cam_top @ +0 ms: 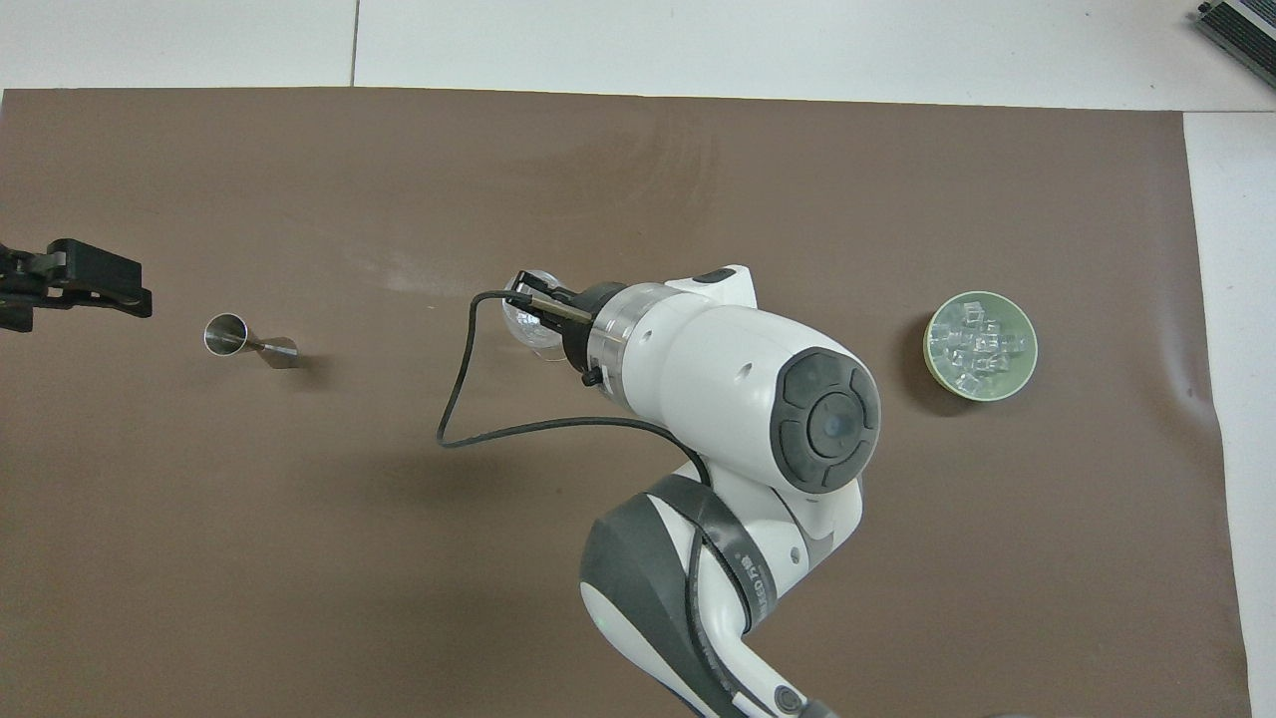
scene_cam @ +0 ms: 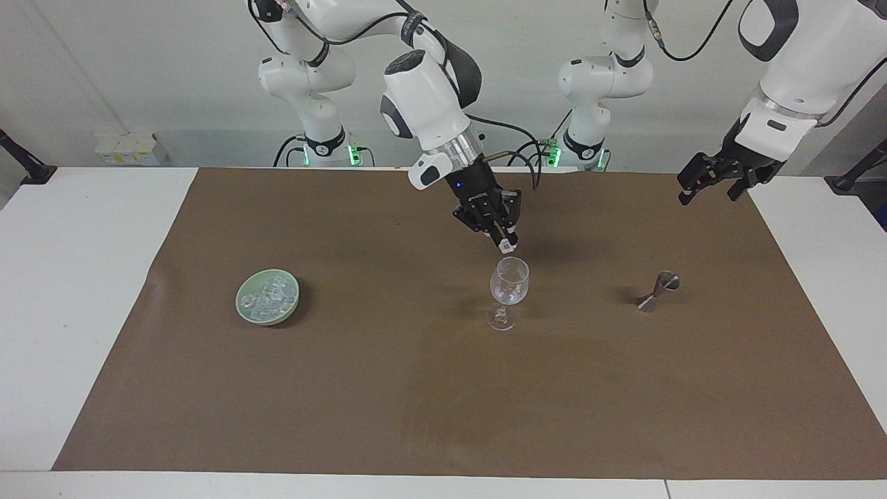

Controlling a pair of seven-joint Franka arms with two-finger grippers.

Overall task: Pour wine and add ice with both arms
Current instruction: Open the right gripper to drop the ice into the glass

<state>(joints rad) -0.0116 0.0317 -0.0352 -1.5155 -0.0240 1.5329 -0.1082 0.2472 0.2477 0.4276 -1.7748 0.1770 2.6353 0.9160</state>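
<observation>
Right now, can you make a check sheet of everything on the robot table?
Surface: brown mat on white table.
Job's things: glass upright; ice heaped in green dish; jigger upright.
Clutter: nothing seen.
End effectors: right end effector over glass, shut on ice cube; left end effector open, waiting over the mat's edge.
Cables: black cable loops off right wrist.
Surroundings: white wall.

1. The right arm (scene_cam: 423, 97) reaches out over the stemmed glass (scene_cam: 509, 287), wrist tilted down; the right gripper (scene_cam: 509, 246) hangs just above its rim, fingertips pinched on one ice cube (scene_cam: 511, 247).
2. The left arm (scene_cam: 790, 62) waits raised, well apart from the glass; the left gripper (scene_cam: 714, 181) is spread wide, holding nothing.
</observation>
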